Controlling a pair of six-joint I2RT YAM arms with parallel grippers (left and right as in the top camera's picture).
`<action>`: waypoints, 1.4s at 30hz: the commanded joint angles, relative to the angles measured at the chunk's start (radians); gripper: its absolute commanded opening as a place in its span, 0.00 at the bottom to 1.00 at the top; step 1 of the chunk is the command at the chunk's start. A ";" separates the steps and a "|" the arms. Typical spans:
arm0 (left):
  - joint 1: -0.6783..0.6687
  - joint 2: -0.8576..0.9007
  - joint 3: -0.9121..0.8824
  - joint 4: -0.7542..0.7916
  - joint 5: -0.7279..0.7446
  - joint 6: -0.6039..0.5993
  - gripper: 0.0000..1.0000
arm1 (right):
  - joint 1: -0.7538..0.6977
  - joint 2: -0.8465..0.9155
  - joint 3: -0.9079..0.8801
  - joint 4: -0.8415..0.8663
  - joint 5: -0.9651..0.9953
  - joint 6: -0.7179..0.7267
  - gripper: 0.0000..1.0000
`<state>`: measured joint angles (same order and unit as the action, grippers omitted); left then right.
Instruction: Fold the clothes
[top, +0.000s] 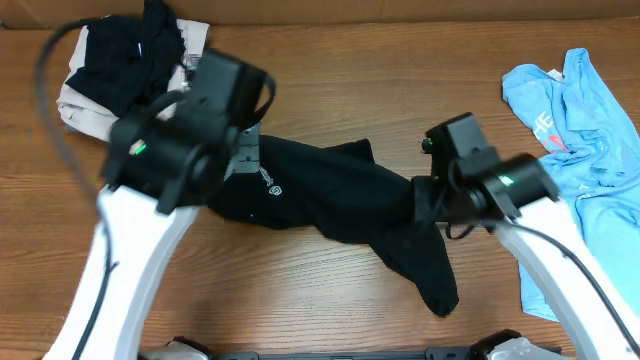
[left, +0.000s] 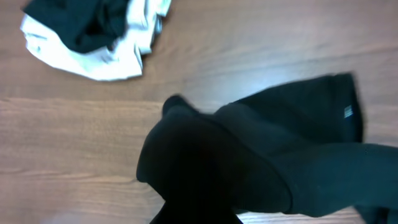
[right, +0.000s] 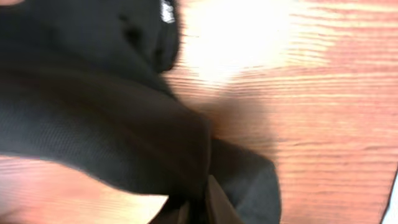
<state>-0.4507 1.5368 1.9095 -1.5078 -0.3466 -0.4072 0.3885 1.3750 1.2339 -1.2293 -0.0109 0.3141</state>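
- The left pincer (top: 243, 160) is clenched on one end of the black top (top: 330, 190), and its wrist view shows dark fabric bunched right beneath it.
- The right pincer (top: 428, 196) is clenched on the other end.
- The top spans between the two pincers over the table (top: 350, 80). Its white logo (top: 274, 186) sits just beside the left pincer, and one part trails toward the near edge below the right pincer.
- The beige and black pile (top: 120, 60) lies beyond the left pincer.
- The light-blue T-shirt (top: 585, 120) lies outward of the right pincer, apart from it.

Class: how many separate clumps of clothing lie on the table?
3: the black top in the middle, the light-blue T-shirt at right, the beige-and-black heap far left; it may hide more pieces.
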 joint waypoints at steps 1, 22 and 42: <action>0.006 0.079 -0.030 0.005 -0.039 0.011 0.04 | -0.046 0.064 -0.049 0.045 0.051 -0.021 0.05; 0.006 0.216 -0.030 0.153 -0.048 0.011 0.04 | -0.372 0.140 0.011 0.320 -0.321 -0.167 0.77; 0.005 0.216 -0.030 0.166 -0.044 0.011 0.04 | -0.121 0.130 -0.332 0.471 -0.207 0.131 0.61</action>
<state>-0.4507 1.7527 1.8740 -1.3453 -0.3717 -0.4072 0.2607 1.5249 0.9329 -0.7891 -0.2565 0.3687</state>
